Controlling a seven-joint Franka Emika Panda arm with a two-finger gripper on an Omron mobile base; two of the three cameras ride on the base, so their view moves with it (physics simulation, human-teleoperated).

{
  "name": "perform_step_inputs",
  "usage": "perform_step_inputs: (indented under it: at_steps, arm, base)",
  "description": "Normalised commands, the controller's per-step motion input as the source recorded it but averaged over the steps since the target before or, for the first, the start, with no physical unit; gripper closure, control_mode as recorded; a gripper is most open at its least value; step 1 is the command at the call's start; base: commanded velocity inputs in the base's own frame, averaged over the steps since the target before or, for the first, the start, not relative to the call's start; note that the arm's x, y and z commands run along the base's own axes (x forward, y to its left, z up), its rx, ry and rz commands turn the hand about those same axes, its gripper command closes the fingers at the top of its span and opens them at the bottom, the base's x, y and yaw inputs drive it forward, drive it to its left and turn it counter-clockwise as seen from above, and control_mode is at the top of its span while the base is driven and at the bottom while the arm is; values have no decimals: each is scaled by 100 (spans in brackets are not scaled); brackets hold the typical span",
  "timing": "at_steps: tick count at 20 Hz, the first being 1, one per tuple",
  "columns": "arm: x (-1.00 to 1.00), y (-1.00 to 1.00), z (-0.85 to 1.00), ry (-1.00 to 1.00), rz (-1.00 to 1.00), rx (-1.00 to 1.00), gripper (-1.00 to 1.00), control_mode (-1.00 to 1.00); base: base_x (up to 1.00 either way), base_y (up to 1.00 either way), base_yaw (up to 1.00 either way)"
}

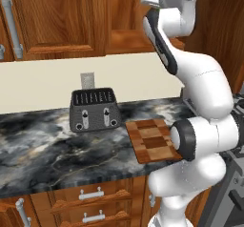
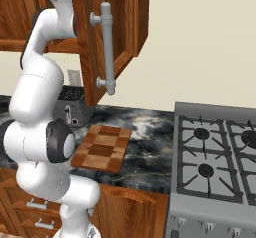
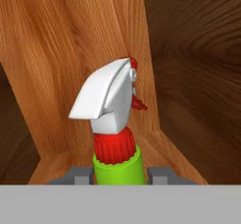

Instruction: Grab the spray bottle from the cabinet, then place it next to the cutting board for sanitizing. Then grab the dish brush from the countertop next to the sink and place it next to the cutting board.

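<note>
In the hand view the spray bottle (image 3: 116,124) stands upright inside the cabinet (image 3: 66,53), its white head, red collar and green neck close in front of me. My gripper (image 3: 120,175) is shut on the green neck, one grey fingertip (image 3: 82,175) pressed against each side. The base views show my arm reaching up into the cabinet behind its open door (image 2: 107,37). The checkered cutting board (image 1: 153,140) (image 2: 102,147) lies flat on the dark marble countertop (image 1: 43,149), below the arm. The dish brush and the sink are out of view.
A dark toaster (image 1: 94,110) (image 2: 75,104) stands on the counter just left of the board. A gas stove (image 2: 215,152) adjoins the counter on the right. The open cabinet door with its long bar handle (image 2: 106,47) hangs over the board. Drawers (image 1: 90,202) sit below the counter.
</note>
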Motion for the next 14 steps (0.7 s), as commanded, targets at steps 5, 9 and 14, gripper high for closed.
perform_step_inputs:
  at_steps: [5,9,14]
  arm:
    - [-100,16,-9,-20,-4,6,100,-100]
    - [-100,7,-42,0,-4,6,100,-100]
    - [-100,19,-53,0,0,2,100,-100]
  base:
    - [0,0,0]
    - [0,0,0]
    - [0,0,0]
